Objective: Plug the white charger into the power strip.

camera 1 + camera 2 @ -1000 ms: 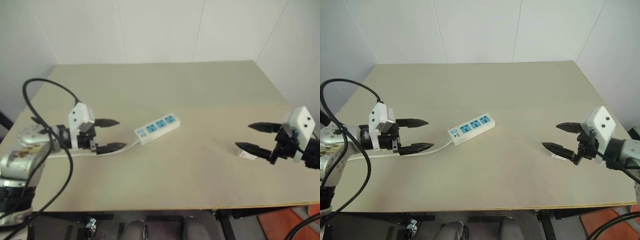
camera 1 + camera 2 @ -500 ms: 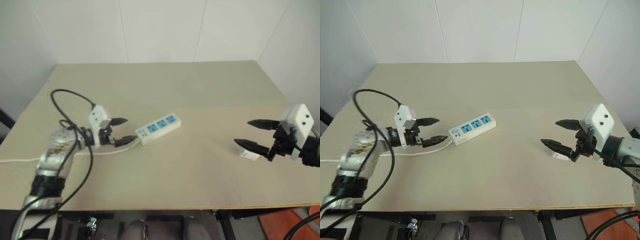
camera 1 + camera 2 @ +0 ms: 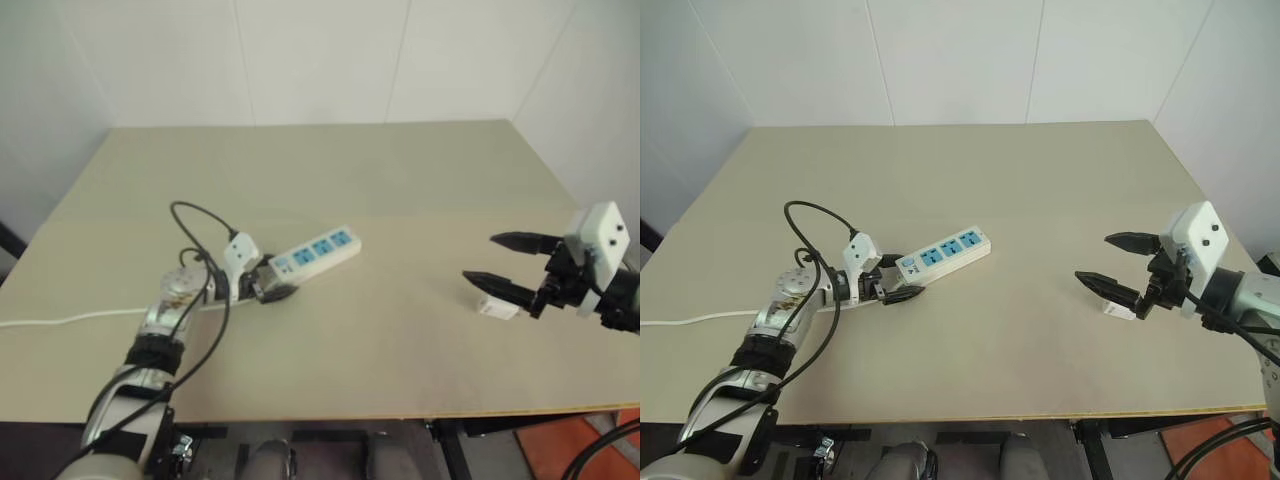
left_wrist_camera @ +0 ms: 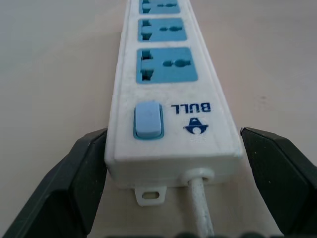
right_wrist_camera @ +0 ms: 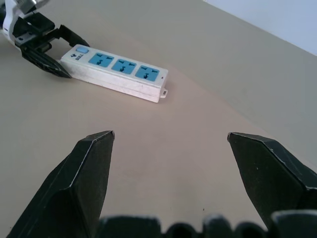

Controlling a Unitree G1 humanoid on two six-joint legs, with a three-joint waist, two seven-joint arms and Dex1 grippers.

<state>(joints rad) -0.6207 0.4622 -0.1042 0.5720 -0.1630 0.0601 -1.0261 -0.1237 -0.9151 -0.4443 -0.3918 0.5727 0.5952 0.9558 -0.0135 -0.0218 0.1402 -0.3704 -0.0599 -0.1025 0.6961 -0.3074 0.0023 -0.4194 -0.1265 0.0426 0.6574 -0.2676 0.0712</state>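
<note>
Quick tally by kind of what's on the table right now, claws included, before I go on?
Power strip: 1, with 3 blue sockets and 1 switch
Cord: 1
White charger: 1
Claws: 2, the left claw open around the strip's switch end, the right claw open above the charger
Total: 5

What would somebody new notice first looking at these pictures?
Probably the power strip with its blue sockets lying mid-table, with the left claw open astride its switch end. Next, the right claw hovering open near the table's right edge, just above the small white charger.
</note>
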